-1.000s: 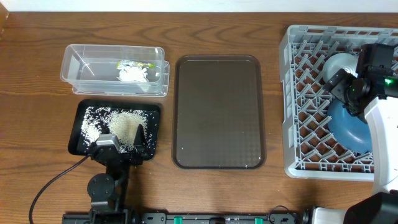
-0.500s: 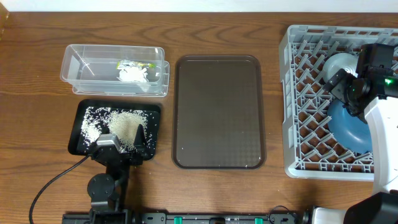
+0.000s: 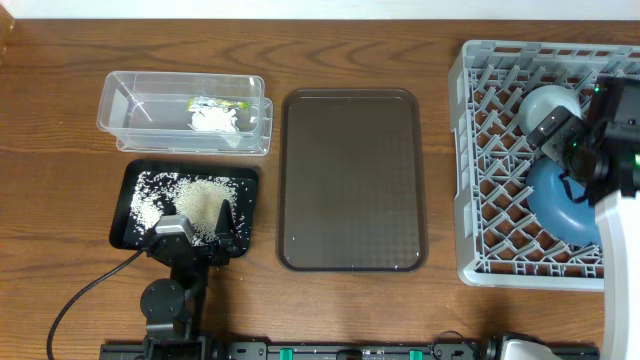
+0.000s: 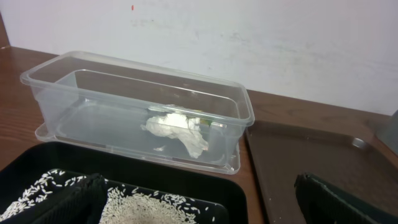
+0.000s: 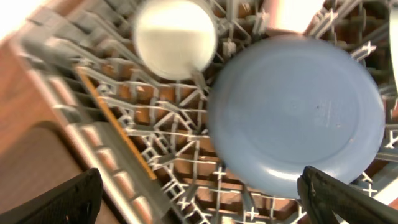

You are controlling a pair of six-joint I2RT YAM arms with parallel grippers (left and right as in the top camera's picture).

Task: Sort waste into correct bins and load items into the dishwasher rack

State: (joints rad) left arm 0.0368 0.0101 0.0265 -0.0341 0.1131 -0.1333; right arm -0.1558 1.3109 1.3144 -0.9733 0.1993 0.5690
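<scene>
The rice (image 3: 200,203) lies heaped in the black tray (image 3: 130,215); it also shows in the left wrist view (image 4: 155,208). My left gripper (image 3: 198,226) (image 4: 199,208) is open and empty just above it. The crumpled wrapper (image 3: 214,118) (image 4: 177,129) lies in the clear tub (image 3: 120,110) (image 4: 56,93). In the grey rack (image 3: 490,160) (image 5: 74,93) the blue dish (image 3: 555,200) (image 5: 295,112) lies upside down beside a small pale bowl (image 3: 545,103) (image 5: 175,37). My right gripper (image 3: 575,150) (image 5: 205,208) is open and empty above the rack. The green cup is not clearly seen.
The large brown serving tray (image 3: 350,180) (image 4: 298,162) lies between the bins and the rack. A black cable (image 3: 80,295) runs from the left gripper down to the front edge. A white wall stands behind the table.
My right arm has shifted a little to the right over the rack, showing more of the pale bowl. The left arm has not moved.
</scene>
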